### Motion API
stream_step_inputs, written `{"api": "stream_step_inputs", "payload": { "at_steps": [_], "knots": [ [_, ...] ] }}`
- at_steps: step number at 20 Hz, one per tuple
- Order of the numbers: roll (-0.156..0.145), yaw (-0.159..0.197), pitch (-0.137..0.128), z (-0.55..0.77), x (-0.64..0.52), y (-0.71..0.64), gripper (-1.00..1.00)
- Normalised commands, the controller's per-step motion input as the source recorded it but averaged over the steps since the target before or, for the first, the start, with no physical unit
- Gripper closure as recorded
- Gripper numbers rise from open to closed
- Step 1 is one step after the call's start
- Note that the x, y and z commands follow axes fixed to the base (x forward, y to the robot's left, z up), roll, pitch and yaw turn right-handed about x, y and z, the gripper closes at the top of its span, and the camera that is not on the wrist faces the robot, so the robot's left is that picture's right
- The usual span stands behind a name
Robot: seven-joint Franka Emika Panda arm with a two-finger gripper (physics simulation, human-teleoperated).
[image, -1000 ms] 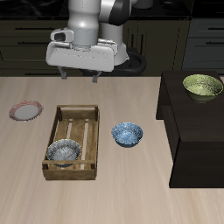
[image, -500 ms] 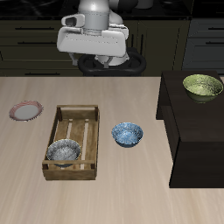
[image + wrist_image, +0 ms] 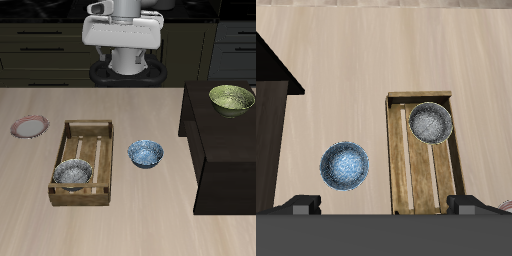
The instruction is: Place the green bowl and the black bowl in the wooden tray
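Observation:
The green bowl [image 3: 231,97] stands on top of a dark raised block [image 3: 222,150], away from the tray. Inside the wooden tray [image 3: 88,125], at the end nearest the table's front edge, sits the black bowl [image 3: 72,174]. The wrist view looks straight down on the same black bowl [image 3: 430,123] inside the tray [image 3: 404,160]. My gripper [image 3: 122,38] hangs high above the table's back edge, far from both bowls. In the wrist view my gripper [image 3: 386,207] is open, its fingertips [image 3: 301,205] wide apart with nothing between them. The green bowl is outside the wrist view.
A blue-and-white speckled bowl [image 3: 145,153] rests on the table between the tray and the dark block, and shows as the blue bowl [image 3: 345,165] in the wrist view. A pink-rimmed plate [image 3: 29,126] lies beyond the tray's other side. Dark cabinets run behind the table.
The arm has swung sideways toward the dark block's side and risen a little. The black bowl stays in the tray; the other bowls have not moved.

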Motion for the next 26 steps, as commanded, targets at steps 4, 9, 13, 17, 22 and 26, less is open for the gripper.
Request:
{"api": "stream_step_inputs", "payload": {
  "at_steps": [4,9,13,17,22,26],
  "knots": [
    [0.023,0.018,-0.006,0.25,-0.08,0.53,-1.00],
    [0.026,-0.035,-0.004,0.22,0.06,0.29,-1.00],
    [0.063,0.012,-0.015,0.13,-0.04,0.50,-1.00],
    [0.016,-0.028,0.012,0.06,-0.04,0.33,-1.00],
    [0.044,-0.011,0.018,0.03,0.00,0.46,-1.00],
    [-0.027,-0.066,0.015,0.10,0.14,0.19,-1.00]
  ]
}}
